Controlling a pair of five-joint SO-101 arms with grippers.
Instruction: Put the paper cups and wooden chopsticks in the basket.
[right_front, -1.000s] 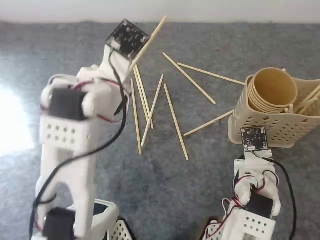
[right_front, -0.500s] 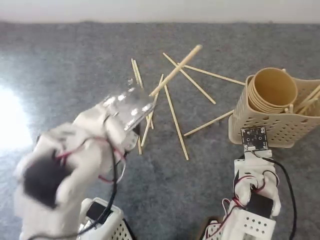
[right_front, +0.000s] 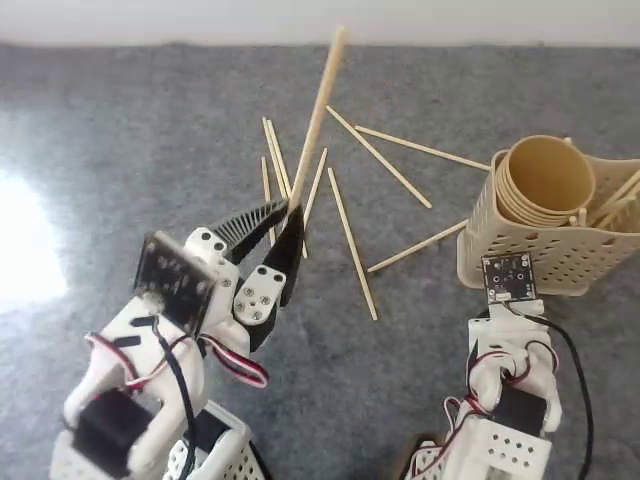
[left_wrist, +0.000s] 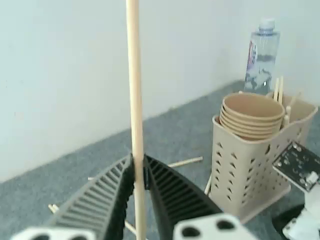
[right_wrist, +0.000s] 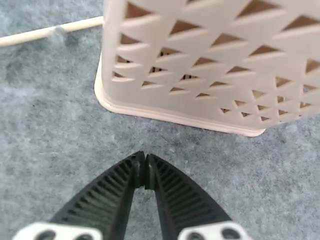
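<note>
Presently, left gripper (right_front: 285, 212) is clamped on one chopstick (right_front: 322, 95), lifted off the carpet (right_front: 120, 120) above the loose chopsticks (right_front: 351, 243). Right gripper (right_wrist: 145, 170) is closed, empty, near the basket (right_front: 585, 255), which holds stacked cups (right_front: 540, 185).

Matt wooden chopstick (right_front: 322, 110), smooth plastic basket (right_front: 560, 255), paper cups (right_front: 545, 175), rough carpet (right_front: 120, 120).

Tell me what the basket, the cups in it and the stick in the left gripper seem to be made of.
Basket: likely moulded plastic, beige, smooth, with triangular holes. Cups: apparently paper, matte tan, thin stacked rims. Chopstick in the left gripper: pale, matte, probably wood.
</note>
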